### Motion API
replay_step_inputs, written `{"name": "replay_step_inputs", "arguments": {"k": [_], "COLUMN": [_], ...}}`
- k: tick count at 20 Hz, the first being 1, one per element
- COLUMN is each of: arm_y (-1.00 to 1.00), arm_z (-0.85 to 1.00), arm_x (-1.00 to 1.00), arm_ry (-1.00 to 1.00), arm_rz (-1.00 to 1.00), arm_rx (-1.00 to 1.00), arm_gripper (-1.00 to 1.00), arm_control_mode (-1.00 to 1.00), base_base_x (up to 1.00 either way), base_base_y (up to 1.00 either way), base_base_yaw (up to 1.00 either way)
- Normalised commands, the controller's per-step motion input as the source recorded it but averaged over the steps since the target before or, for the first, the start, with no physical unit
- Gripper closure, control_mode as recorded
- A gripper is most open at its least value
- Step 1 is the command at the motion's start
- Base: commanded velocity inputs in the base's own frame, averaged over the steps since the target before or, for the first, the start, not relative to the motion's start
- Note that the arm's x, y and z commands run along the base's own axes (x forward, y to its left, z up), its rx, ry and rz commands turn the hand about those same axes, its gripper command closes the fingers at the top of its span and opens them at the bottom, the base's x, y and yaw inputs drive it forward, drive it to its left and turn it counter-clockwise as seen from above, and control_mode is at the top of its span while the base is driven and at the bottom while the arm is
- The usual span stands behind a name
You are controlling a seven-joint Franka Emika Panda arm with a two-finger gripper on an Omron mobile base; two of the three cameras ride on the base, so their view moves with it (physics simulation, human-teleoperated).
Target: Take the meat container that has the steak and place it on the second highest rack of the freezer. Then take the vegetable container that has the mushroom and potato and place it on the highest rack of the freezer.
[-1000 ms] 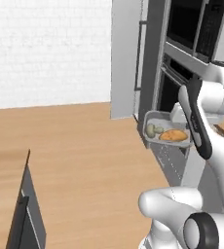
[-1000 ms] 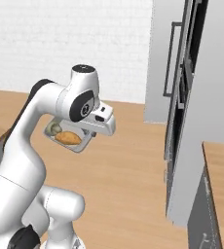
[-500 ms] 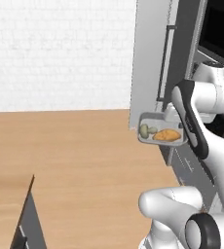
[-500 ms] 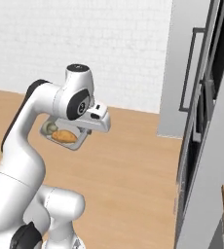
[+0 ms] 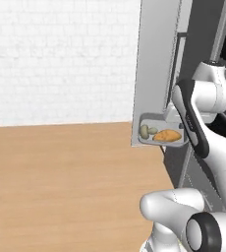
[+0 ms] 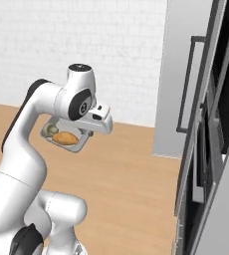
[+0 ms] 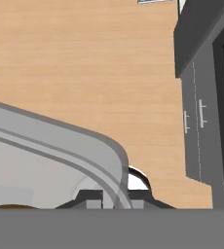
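Gripper (image 7: 115, 199) clamped on vegetable container (image 5: 161, 135)

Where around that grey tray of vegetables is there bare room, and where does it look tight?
Open wooden floor lies left of the shallow grey tray, up to the white brick wall. Right is crowded: the tall grey cabinet stands directly behind the tray.

The grey tray (image 5: 147, 140) carries the mushroom (image 5: 144, 131) beside the potato (image 5: 167, 136).

Grey tray (image 5: 145, 139) (held aloft) carries mushroom (image 5: 145, 131) beside potato (image 5: 167, 136)
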Motion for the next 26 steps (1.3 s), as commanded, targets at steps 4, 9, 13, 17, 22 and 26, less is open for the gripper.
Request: {"name": "replay_step_inputs", "arguments": {"k": [4,9,13,17,22,26], "arm_y": [0.00,0.00,0.00,0.00,0.00,0.00], "arm_z": [0.00,0.00,0.00,0.00,0.00,0.00], "arm_x": [0.00,0.00,0.00,0.00,0.00,0.00], "arm_ry": [0.00,0.00,0.00,0.00,0.00,0.00], "arm_rz": [0.00,0.00,0.00,0.00,0.00,0.00], "arm_rx": [0.00,0.00,0.00,0.00,0.00,0.00], "arm_gripper": [1.00,1.00,1.00,1.00,1.00,1.00], "arm_control_mode": [1.00,1.00,1.00,1.00,1.00,1.00], "base_base_x": [1.00,1.00,1.00,1.00,0.70,0.40], "base_base_y": [0.00,0.00,0.13,0.31,0.41,0.61], "base_base_yaw": [-0.10,-0.15,-0.24,-0.28,-0.40,-0.48]}}
